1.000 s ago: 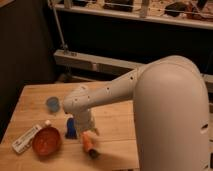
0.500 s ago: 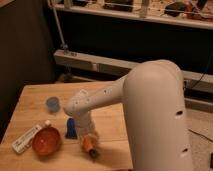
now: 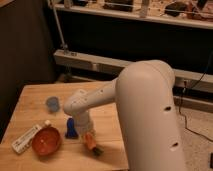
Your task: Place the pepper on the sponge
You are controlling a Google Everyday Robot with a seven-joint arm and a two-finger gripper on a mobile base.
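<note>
One view only, set high and close behind the robot's arm, facing forward and steeply down. The arm's white bulk sits nearest the lens and fills the frame from centre to 4 o'clock. The tabletop lies farther off at 8 o'clock, with shelving across 12 o'clock. The pincer is low over the tabletop, at 7 o'clock.

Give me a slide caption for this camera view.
Gripper at the orange pepper beside the blue sponge on the wooden table.
</note>
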